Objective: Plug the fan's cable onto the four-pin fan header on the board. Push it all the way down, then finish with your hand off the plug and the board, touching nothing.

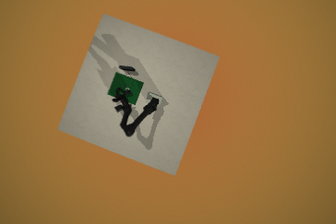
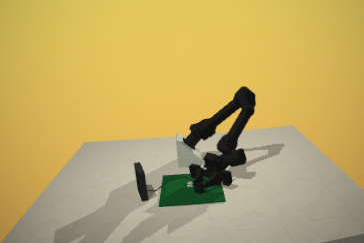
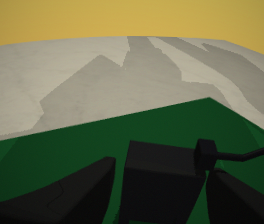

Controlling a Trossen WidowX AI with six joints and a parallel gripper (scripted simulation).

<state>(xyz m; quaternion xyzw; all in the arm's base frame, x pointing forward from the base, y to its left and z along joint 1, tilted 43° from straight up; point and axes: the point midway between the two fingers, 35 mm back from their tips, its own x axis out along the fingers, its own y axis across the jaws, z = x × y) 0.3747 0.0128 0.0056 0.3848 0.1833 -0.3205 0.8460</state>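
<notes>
The cable's plug (image 3: 161,172) is a dark block standing over the green board (image 1: 138,87) (image 2: 172,197) (image 3: 67,145) in the wrist view. My gripper (image 1: 124,91) (image 2: 197,180) (image 3: 162,172) is open, low over the board, with a finger on each side of the plug. A gap shows between the left finger and the plug; the right finger is very close to it, and I cannot tell if they touch. The cable (image 3: 242,157) leaves a small block at the plug's right. The header and the plug's underside are hidden, so its depth cannot be seen.
The black fan (image 1: 126,68) (image 2: 141,182) stands upright beside the board, on its left side in the exterior view. A pale plate (image 2: 187,157) is at the arm's base. Small pale parts (image 2: 190,183) are on the board near the fingers.
</notes>
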